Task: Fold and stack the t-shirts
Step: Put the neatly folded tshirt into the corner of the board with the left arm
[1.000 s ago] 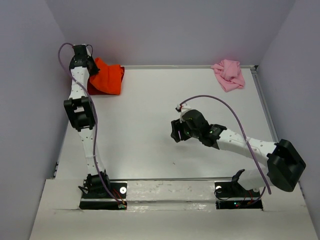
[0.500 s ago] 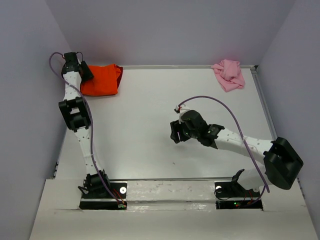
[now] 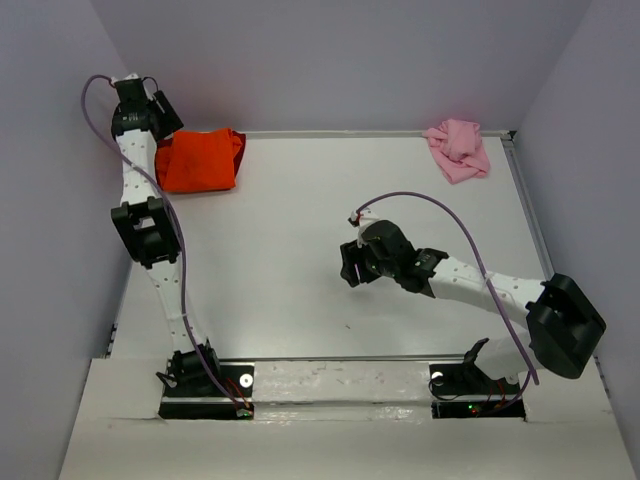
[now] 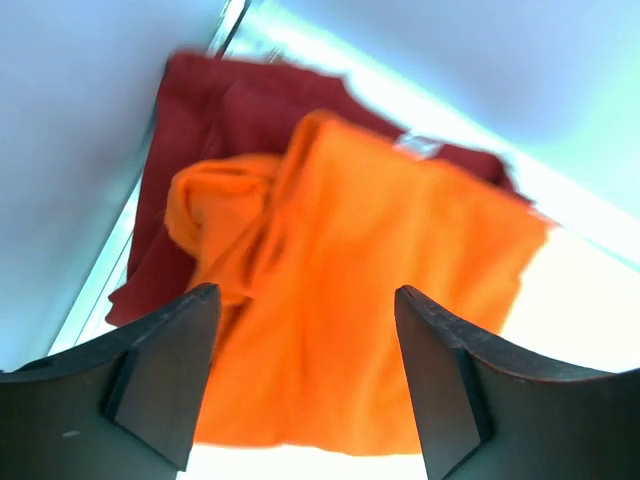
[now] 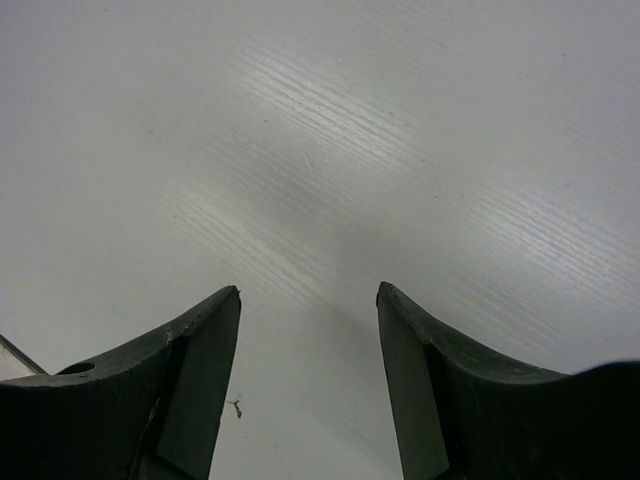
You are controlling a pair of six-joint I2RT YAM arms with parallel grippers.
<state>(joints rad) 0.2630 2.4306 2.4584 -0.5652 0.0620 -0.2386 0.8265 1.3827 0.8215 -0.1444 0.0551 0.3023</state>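
1. the orange shirt (image 3: 197, 160) lies at the table's (image 3: 300, 220) far left corner, on top of the dark red shirt (image 4: 190, 130).
2. the pink shirt (image 3: 458, 148) sits crumpled at the far right corner.
3. the left claw (image 4: 305, 330) hangs above the orange shirt, released, grasping nothing.
4. the right claw (image 5: 308, 300) hovers over the table's middle, released and empty.
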